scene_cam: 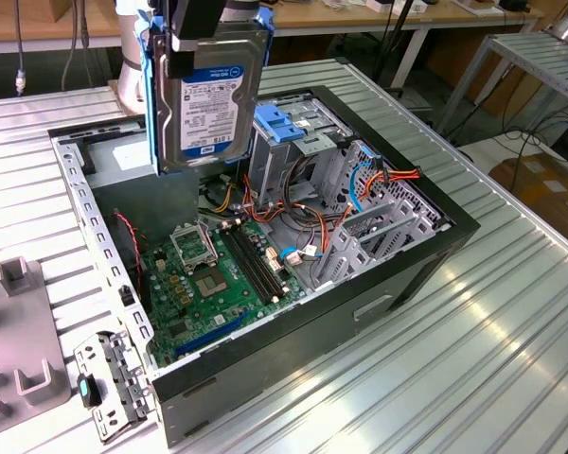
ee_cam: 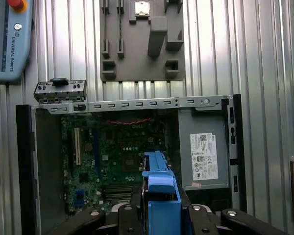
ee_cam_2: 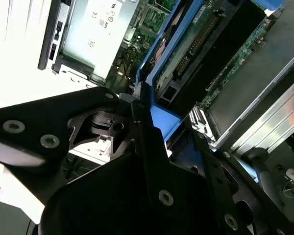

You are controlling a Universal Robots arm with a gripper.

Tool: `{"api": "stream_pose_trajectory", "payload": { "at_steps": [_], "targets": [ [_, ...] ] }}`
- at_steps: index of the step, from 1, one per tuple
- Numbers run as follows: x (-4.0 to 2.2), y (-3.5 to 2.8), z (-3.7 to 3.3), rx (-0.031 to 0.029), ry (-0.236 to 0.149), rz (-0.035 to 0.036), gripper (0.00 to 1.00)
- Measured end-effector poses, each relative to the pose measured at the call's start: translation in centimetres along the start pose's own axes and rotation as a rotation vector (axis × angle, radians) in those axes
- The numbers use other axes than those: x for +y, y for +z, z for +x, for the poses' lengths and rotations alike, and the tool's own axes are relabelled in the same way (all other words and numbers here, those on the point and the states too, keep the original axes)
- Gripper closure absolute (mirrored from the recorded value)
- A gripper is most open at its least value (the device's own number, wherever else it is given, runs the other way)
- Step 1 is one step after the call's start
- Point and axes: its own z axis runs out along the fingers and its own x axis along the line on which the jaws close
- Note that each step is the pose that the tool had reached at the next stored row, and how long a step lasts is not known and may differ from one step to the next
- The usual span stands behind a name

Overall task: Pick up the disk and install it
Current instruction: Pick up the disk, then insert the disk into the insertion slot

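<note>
The disk (scene_cam: 208, 104) hangs upright above the open computer case (scene_cam: 379, 303), its white-and-blue label facing the exterior view and blue rails along both sides. My gripper (scene_cam: 204, 47) is shut on its upper edge. It hovers over the back of the case, on the exterior view's left of the grey drive cage topped by a blue slotted bracket (scene_cam: 286, 125). In the second wrist view the disk (ee_cam_2: 206, 49) shows edge-on between the black fingers (ee_cam_2: 142, 127). In the first wrist view its blue rail (ee_cam: 159, 183) points down over the motherboard (ee_cam: 117, 152).
A grey power supply box with a white sticker (ee_cam: 204, 156) fills one corner of the case. Loose cables (scene_cam: 293, 213) lie beside the cage. A grey fixture plate (scene_cam: 19, 359) rests on the slatted table, and a metal bracket is hinged open on the case's edge. A pendant (ee_cam: 10, 44) lies nearby.
</note>
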Motion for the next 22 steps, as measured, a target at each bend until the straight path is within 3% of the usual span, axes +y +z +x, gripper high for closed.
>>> {"api": "stream_pose_trajectory", "payload": {
  "at_steps": [6,22],
  "targets": [
    [-0.50,0.09,0.27,0.0001,0.001,0.0000,0.63],
    [-0.70,0.12,0.34,0.0001,0.001,-0.0001,0.63]
  ]
}}
